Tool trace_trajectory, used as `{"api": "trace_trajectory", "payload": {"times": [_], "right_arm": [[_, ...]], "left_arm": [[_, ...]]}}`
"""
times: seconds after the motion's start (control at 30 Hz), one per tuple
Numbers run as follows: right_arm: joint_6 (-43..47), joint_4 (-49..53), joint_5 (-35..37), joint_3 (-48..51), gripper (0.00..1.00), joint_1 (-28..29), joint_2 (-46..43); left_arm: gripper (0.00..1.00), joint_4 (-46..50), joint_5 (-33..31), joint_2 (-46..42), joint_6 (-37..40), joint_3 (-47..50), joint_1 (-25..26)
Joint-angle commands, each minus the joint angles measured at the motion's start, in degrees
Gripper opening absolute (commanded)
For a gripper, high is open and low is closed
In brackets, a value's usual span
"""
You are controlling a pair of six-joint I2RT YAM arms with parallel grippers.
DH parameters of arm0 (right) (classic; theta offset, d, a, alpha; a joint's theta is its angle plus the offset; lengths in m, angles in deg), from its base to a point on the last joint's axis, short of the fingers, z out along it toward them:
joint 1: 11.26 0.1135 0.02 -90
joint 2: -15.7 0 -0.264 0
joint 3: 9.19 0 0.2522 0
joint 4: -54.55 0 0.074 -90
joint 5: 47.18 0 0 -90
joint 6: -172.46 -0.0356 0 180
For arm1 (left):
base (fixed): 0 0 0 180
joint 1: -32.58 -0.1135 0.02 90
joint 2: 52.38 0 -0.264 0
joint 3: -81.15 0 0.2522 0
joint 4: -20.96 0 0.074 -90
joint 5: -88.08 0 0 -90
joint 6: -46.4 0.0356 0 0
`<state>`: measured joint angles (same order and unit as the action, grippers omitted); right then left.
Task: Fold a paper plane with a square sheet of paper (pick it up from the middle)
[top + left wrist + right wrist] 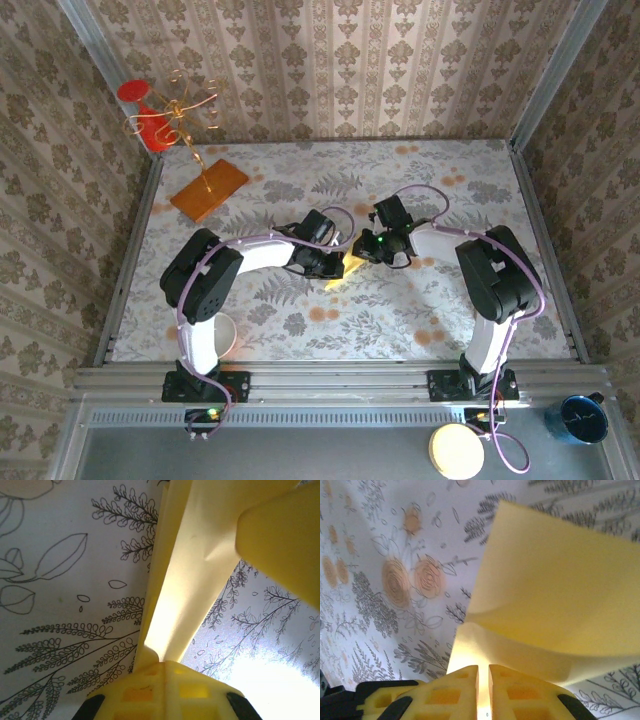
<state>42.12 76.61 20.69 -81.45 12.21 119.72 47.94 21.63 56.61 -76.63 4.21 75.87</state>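
Note:
The pale-yellow sheet of paper [352, 266] is held up off the table's middle between my two grippers. It is folded into layers, and the arms hide its outline, so I cannot tell whether it forms a paper plane. In the left wrist view the paper [195, 565] rises as a long creased strip from my left gripper [162, 662], whose yellow fingers are pressed together on it. My right gripper [483, 669] is still part open around another edge, with a thin slit between its fingers where the paper [555, 595] enters and bends over in a broad flap. In the top view the left gripper [333, 264] and right gripper [366, 250] almost touch.
An orange board [208, 188] with a gold wire stand sits at the back left, near a red cup [150, 125]. A white bowl [224, 335] lies by the left arm's base. Patterned walls close in three sides of the floral table [420, 300].

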Motion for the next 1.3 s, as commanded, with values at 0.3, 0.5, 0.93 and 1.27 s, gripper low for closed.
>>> {"api": "trace_trajectory", "payload": {"times": [0.3, 0.5, 0.93, 1.27], "right_arm": [[4.39, 5.49, 3.97, -3.55, 0.15, -2.62, 3.76], [5.33, 3.97, 3.33, -2.86, 0.15, -4.48, 5.50], [9.95, -1.39, -3.77, -3.36, 0.14, -15.50, 10.53], [9.09, -0.06, -1.46, -3.67, 0.13, -17.62, 0.17]], "left_arm": [[0.00, 6.45, -2.10, 2.09, -0.45, 1.70, -0.57], [0.00, 6.39, -1.95, 2.02, -0.84, 2.91, -0.57], [0.00, 5.90, -1.93, 1.93, -0.90, 7.37, -0.49], [0.00, 5.70, -1.76, 1.84, -0.98, 5.89, -0.57]]}}
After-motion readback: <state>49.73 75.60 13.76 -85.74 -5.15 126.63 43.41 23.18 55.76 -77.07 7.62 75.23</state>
